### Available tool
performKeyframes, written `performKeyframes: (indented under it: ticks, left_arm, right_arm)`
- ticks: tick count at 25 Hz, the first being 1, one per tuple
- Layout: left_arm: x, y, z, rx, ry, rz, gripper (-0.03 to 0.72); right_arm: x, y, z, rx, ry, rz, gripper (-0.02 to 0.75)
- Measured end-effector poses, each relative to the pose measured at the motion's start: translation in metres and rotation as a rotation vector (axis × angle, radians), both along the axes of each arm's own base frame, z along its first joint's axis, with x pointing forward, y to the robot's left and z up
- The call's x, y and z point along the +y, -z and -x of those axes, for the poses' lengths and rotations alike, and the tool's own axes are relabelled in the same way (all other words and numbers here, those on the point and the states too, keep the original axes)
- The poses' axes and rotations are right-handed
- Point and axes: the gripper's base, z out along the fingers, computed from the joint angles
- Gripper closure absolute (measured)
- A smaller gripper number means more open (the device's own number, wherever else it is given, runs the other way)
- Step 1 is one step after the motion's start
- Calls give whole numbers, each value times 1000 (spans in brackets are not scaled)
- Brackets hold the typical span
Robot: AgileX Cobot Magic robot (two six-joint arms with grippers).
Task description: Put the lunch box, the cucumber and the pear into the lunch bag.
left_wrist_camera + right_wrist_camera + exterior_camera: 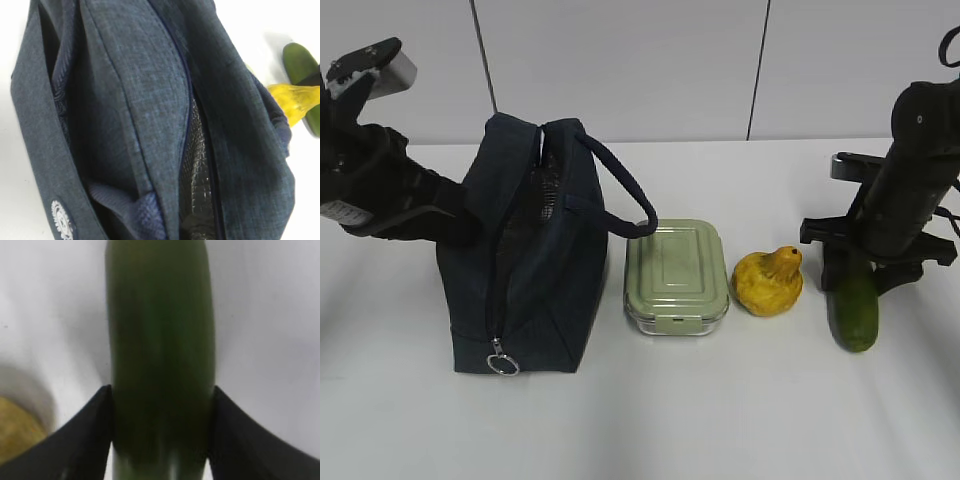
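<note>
the lunch bag (525,260) is standing upright on the left part of the white table (720,420), its top gaping a little so a strip of dark crinkled lining is showing, and its padded handle (620,185) is arching over toward the right. the zipper ring (502,364) is hanging low at the front corner of the bag. the lunch box (676,275) is sitting just beside the bag on its right, lid on, with the end of the handle dipping over its near corner. the pear (769,281) is lying near the box on the right, apart from it, its dark tip pointing up and right. the cucumber (856,305) is lying furthest right, near the pear, one end pointing toward the front of the table.

the right tool (860,262) is coming down over the far end of the cucumber; in the right wrist view its two black fingers (85,440) are pressing against either side of the green skin (160,365), so it is gripping the cucumber while the cucumber is resting on the table.

the left tool (445,215) is sitting against the left side of the bag, up near its top. its tips are hidden behind the fabric, and the left wrist view is showing only the bag's open top (150,130) from close above, so i cannot tell whether that tool is wide or narrow.
</note>
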Motion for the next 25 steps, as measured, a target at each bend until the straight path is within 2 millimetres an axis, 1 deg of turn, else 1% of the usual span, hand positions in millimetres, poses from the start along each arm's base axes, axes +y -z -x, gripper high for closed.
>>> performKeyframes:
  ticks: [1,2,4,6,8,11,14,15,17,18,20,21,23,25]
  left_arm:
    - [0,0,0,0,0,0,687]
    - [0,0,0,-2,-1,0,687]
    - [0,0,0,-2,-2,0,687]
    - [0,0,0,-2,-2,0,687]
    - [0,0,0,-4,-2,-1,687]
    - [0,0,-1,-6,-3,-1,687]
    - [0,0,-1,-7,-4,-1,687]
    - [0,0,-1,-7,-4,-1,687]
    - [0,0,-1,-8,-5,-1,687]
    - [0,0,-1,-8,-5,-1,687]
    - [0,0,-1,-8,-5,-1,687]
    - [0,0,-1,-9,-5,-1,687]
    - [0,0,-1,-9,-5,-1,687]
    - [0,0,-1,-9,-5,-1,687]
  right_arm:
    - [0,0,0,-3,0,0,360]
    - [0,-1,-1,-6,-2,3,386]
    - [0,-5,-4,-14,-7,5,387]
    - [0,-13,-8,-33,-18,7,387]
    - [0,-30,-13,-73,-47,10,388]
    - [6,-69,-20,-169,-115,11,388]
    - [24,-113,-23,-298,-197,-30,388]
    - [35,-130,-23,-350,-232,-59,388]
    - [56,-151,-21,-410,-295,-112,388]
    - [74,-163,-19,-447,-339,-157,388]
    - [103,-177,-15,-490,-406,-230,388]
    - [123,-183,-11,-520,-456,-277,388]
    - [156,-191,-2,-578,-520,-345,388]
    - [181,-197,5,-644,-546,-395,388]
